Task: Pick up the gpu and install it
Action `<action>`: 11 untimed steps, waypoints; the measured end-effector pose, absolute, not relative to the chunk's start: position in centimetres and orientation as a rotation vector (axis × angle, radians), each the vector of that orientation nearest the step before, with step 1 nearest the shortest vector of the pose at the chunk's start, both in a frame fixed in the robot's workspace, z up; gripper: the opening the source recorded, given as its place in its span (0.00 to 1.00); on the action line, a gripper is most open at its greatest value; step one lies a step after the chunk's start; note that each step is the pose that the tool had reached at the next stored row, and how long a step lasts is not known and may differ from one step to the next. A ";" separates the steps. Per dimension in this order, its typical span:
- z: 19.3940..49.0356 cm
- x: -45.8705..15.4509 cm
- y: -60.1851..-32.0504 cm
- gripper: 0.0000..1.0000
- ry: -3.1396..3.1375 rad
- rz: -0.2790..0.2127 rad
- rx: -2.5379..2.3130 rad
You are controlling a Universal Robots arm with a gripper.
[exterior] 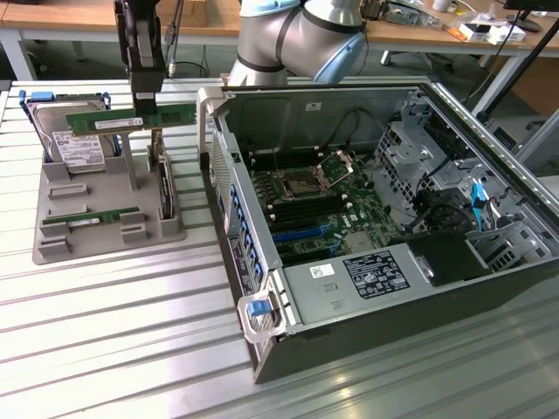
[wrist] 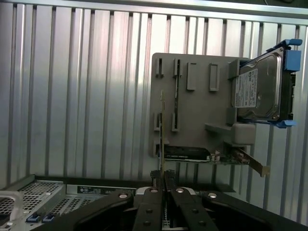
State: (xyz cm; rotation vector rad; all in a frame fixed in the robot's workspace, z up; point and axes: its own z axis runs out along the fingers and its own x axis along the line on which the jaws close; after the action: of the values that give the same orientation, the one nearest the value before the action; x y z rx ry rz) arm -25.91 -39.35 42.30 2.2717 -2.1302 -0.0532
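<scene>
The gpu is a long, thin green circuit-board stick held level in the air above the grey tray. My gripper is shut on it from above, near the stick's middle. In the wrist view the gpu appears edge-on as a thin line running out from between the black fingers, with the tray far below it. The open computer case with its green motherboard lies to the exterior view's right of the tray.
The tray holds a silver hard drive in a blue-clipped bracket, a second green stick standing on its long edge, and a dark card standing on edge. The case's side wall rises between tray and motherboard. Ribbed metal table surrounds everything.
</scene>
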 end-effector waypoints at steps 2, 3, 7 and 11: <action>42.3 -25.7 -39.3 0.13 -2.130 -0.053 2.272; 42.3 -25.7 -39.3 0.13 -2.130 -0.053 2.272; 42.3 -25.2 -39.3 0.13 -2.130 -0.053 2.272; 42.3 -24.7 -39.3 0.13 -2.130 -0.053 2.272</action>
State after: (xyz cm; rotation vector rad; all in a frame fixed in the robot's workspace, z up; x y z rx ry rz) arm -24.71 -39.35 42.30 2.2717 -2.1302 -0.0532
